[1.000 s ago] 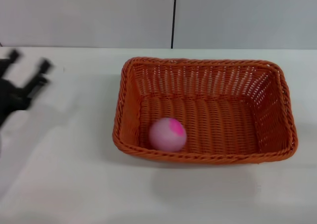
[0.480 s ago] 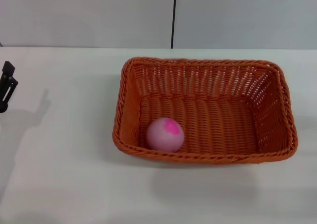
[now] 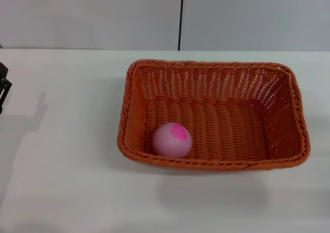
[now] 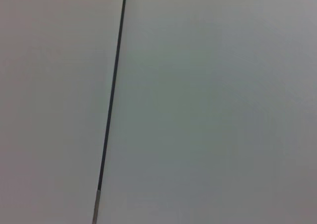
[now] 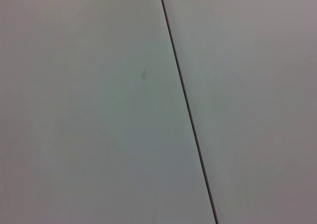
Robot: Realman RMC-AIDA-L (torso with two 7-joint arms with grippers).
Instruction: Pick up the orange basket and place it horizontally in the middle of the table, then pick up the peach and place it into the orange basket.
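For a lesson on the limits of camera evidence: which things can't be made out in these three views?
- Left gripper: head view, cut off by the picture's left edge; jaws unreadable.
- Right gripper: in no view.
- Peach underside: head view, hidden by the basket's near rim.
- Table, basket, peach: absent from both wrist views, which show only a wall seam.

I counted one orange basket [image 3: 213,114] on the white surface [image 3: 72,176]. Inside it lay one peach [image 3: 172,139], and I saw no second fruit anywhere. Of my two tools, only one showed: a dark sliver of my left tool [image 3: 3,87] at the edge of the head view. Both wrist views showed one dark seam [image 4: 111,100] each.
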